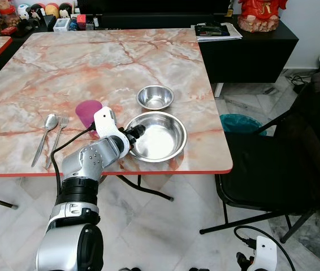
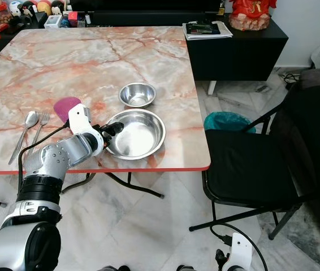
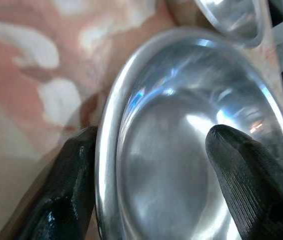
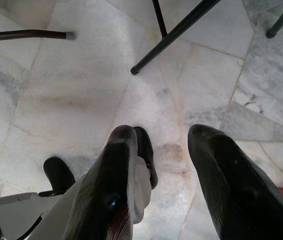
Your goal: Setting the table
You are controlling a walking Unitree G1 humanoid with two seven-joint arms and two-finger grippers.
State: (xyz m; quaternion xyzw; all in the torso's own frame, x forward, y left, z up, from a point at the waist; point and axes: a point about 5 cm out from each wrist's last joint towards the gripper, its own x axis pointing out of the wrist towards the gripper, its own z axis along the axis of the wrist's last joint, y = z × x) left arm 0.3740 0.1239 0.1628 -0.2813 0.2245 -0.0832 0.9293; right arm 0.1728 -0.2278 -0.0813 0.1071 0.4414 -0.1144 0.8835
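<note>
Where the pink-veined marble counter (image 1: 64, 73) nears its red front edge, lower centre of frame, the left gripper (image 1: 135, 132) straddles the rim of the large shallow steel bowl (image 1: 163, 138): one black finger (image 3: 66, 190) outside, one inside, moderately open, barely touching. A smaller steel bowl (image 1: 155, 97) sits just behind. The right gripper (image 4: 169, 175), parted, hangs over the floor.

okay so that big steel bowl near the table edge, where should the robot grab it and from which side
By the rim on its left side, nearest the left gripper. The big bowl is wide, shallow and upright, too broad to span, so one finger goes inside and one outside the thin rim. In the wrist view the fingers already straddle that rim. The small bowl crowds the far side.
</note>
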